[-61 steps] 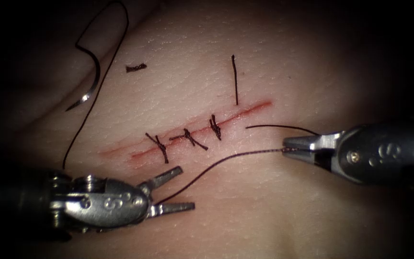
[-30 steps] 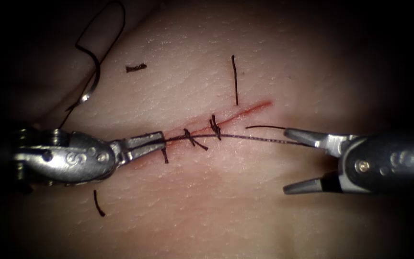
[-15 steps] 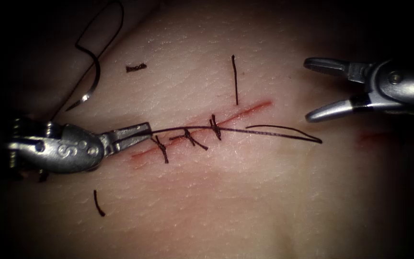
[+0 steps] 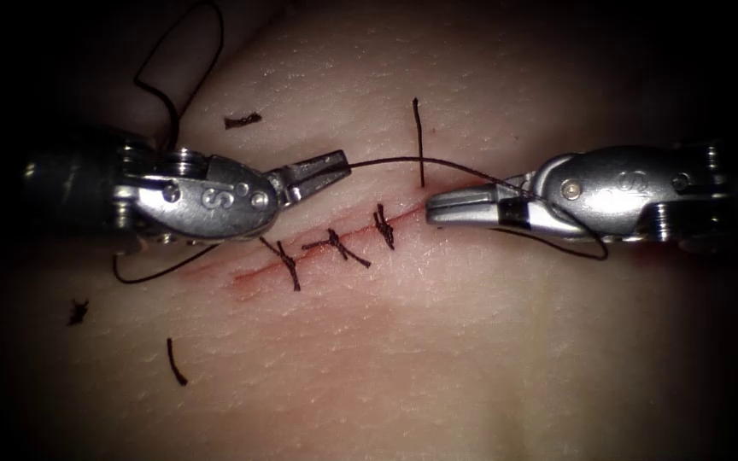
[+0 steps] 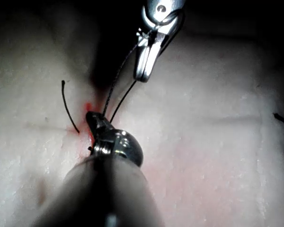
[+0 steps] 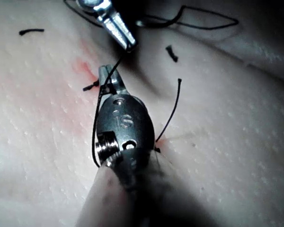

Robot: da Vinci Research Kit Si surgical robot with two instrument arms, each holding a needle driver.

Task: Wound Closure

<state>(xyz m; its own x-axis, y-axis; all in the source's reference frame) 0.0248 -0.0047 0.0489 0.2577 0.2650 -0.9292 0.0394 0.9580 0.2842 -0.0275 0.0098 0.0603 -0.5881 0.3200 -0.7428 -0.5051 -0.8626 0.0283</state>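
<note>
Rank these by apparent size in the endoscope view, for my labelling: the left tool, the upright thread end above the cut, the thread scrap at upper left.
1. Left tool
2. Upright thread end
3. Thread scrap

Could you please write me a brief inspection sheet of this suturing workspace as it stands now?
Surface: tissue with a slanted cut, faint red fluid along it; three stitches cross the cut.
Job's things: thread arcs from the left tool over to the right tool and loops around the right tool's body; the needle is not clearly made out.
Clutter: cut ends of thread lie loose on the tissue; one long tail stands above the cut's right end.
Grippers: left tool shut on the thread; right tool shut, with nothing seen held between its jaws.
Cables: nothing seen.
Surroundings: dark.
</note>
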